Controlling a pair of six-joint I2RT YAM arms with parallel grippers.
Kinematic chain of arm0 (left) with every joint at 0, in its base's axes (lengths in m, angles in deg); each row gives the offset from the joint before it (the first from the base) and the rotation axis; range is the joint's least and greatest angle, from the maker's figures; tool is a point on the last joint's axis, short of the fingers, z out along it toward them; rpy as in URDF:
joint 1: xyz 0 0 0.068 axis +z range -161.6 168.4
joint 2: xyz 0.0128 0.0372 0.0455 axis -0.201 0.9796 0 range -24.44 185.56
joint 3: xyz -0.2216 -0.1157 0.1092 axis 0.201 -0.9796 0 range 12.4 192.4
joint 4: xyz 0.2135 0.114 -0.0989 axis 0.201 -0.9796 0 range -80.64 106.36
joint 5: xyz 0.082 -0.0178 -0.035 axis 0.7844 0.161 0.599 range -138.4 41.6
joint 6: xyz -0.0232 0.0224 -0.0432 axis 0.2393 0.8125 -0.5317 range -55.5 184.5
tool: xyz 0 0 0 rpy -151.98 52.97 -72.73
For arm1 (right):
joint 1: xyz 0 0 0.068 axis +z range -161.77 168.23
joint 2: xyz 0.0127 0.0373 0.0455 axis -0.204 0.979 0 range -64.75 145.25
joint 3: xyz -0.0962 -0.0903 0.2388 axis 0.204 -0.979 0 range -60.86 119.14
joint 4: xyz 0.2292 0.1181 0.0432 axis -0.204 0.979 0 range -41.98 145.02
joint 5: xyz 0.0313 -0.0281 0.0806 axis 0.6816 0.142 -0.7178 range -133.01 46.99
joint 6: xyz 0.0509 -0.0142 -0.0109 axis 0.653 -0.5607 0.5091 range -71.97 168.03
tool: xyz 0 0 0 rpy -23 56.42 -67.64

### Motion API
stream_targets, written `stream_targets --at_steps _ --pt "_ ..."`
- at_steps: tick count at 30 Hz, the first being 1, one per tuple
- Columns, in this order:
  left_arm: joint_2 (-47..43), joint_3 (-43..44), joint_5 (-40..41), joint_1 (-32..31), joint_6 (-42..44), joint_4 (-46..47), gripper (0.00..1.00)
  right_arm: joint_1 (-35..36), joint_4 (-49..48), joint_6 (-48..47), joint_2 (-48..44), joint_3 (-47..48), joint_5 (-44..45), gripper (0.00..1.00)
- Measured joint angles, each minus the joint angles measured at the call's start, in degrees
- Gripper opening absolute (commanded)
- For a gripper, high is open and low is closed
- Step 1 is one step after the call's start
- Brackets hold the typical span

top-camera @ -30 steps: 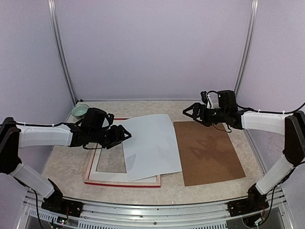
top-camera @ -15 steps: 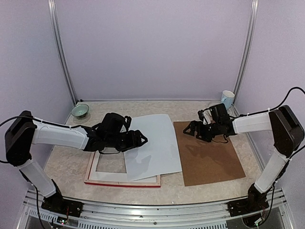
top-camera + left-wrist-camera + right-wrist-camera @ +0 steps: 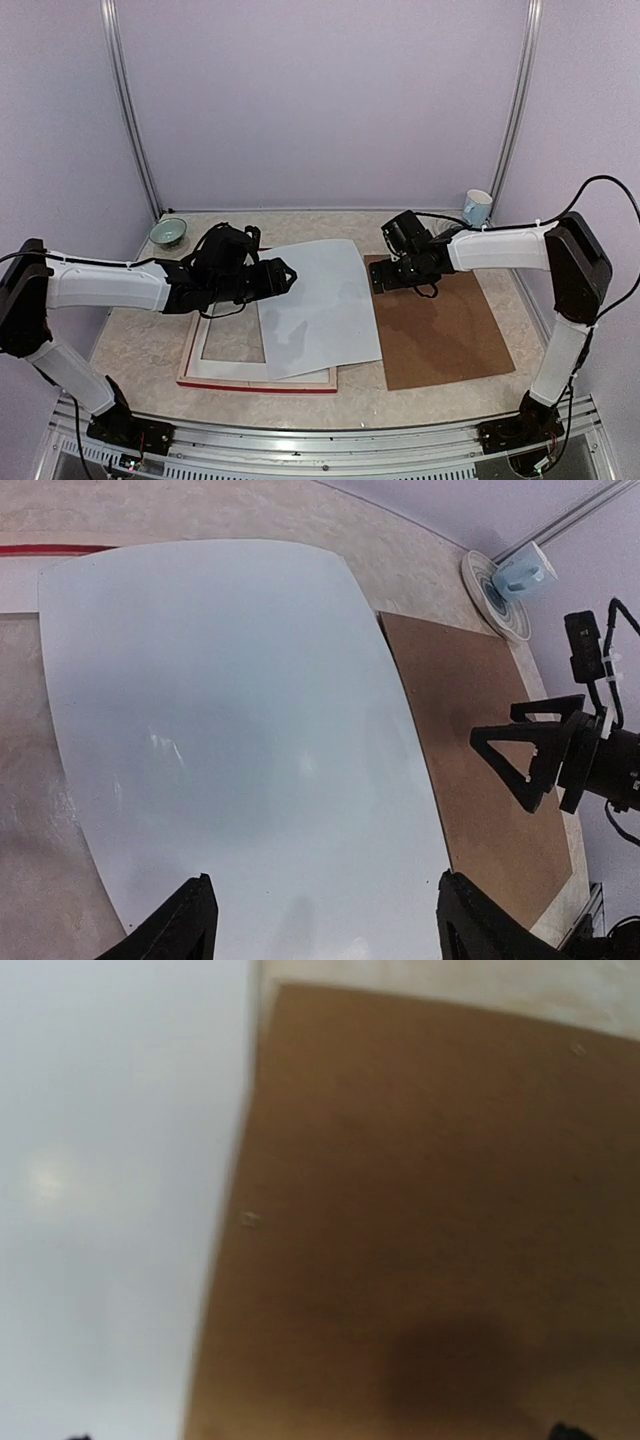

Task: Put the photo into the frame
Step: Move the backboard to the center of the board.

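The left hand stands wide, its two fingers spread apart with nothing between them, poised over the left part of the photo; it does not touch the sheet. The right hand is also spread wide and empty, its fingers forming an open fork in the left wrist view, low over the far left corner of the brown board, just beside the photo's right edge. The photo lies with its plain white back up, slightly bowed and turned askew, covering the right part of the frame and reaching past it toward the board. The frame lies flat on the table, pale side up, its red edge showing along the near side. A green bowl sits at the far left, and a pale cup on a saucer at the far right.
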Motion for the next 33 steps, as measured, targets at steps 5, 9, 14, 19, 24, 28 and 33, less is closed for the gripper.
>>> stream_targets --at_steps 5,9,14,19,24,28,33 --pt "-2.34 -0.04 2.45 -0.04 0.42 -1.07 0.76 3.45 4.5 -0.55 5.68 4.26 7.69 0.99" --pt "-3.54 -0.07 4.02 -0.04 0.61 -1.55 0.76 5.2 6.38 -0.55 7.5 5.51 10.49 0.99" --pt "-3.72 -0.09 4.61 -0.04 0.66 -1.92 0.76 5.92 7.89 -0.33 8.85 6.75 13.07 0.99" --pt "-3.72 -0.42 4.87 -0.04 0.66 -1.92 0.76 6.05 9.05 -0.07 10.97 7.21 15.15 0.99" --pt "-3.72 -1.38 4.98 -0.04 0.66 -1.97 0.76 6.21 9.11 0.61 11.23 7.21 15.85 0.99" --pt "-3.89 -2.1 5.09 -0.02 0.66 -2.1 0.76 6.21 9.09 0.98 11.23 7.23 15.89 0.99" --pt "-4.46 -2.38 5.14 -0.02 0.68 -2.08 0.76 6.21 9.31 1.31 11.32 8.02 15.32 0.99"
